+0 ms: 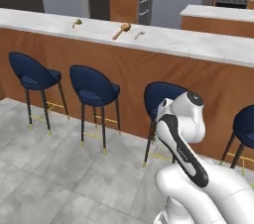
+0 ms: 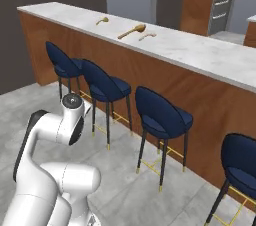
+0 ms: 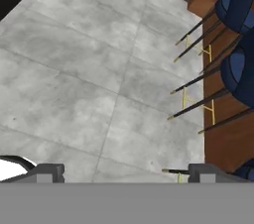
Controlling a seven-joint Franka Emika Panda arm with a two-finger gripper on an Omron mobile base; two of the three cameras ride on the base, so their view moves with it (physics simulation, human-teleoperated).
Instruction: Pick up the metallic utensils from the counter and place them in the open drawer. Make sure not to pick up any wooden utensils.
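Observation:
The long white marble counter (image 1: 163, 39) (image 2: 200, 52) runs across the scene above a brown wooden front. Three utensils lie on it, left of its middle. A small shiny gold spoon (image 1: 77, 22) (image 2: 102, 20) is leftmost. A longer matte tan wooden spoon (image 1: 122, 30) (image 2: 132, 31) lies in the middle. Just right of it is a small pale silver utensil (image 1: 139, 33) (image 2: 147, 35). My gripper (image 3: 129, 172) is open with nothing between its fingers, pointing down at the grey floor, well short of and below the counter. The open drawer is out of view.
Several navy bar stools (image 1: 94, 86) (image 2: 107, 85) with thin dark legs stand along the counter's front, between my base and the utensils. Grey tiled floor (image 3: 74, 69) lies free to the left. A second marble-topped island (image 1: 218, 15) stands at the back right.

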